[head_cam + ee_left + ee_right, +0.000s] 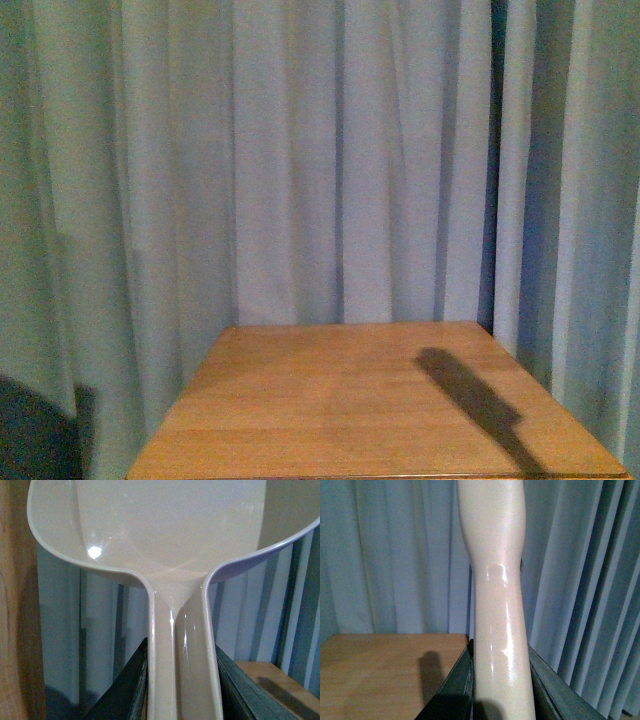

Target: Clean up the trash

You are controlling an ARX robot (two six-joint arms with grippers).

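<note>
No trash shows in any view. In the left wrist view a cream plastic dustpan (pixel 165 535) fills the upper picture; its handle (pixel 182 670) runs down between the dark fingers (pixel 125 690) of my left gripper (pixel 182 700), which is shut on it. In the right wrist view a cream brush handle (pixel 497 580) stands up between the dark fingers (pixel 455 690) of my right gripper (pixel 502 700), shut on it; the brush head is out of view. Neither arm appears in the front view, only a long dark shadow (pixel 475 400) on the tabletop.
A wooden table (pixel 330 400) stands ahead, its far edge close to pale blue-grey curtains (pixel 330 150) that hang all around. A wooden surface (pixel 12 630) shows along one side of the left wrist view. A dark shape (pixel 35 430) sits at the front view's lower left.
</note>
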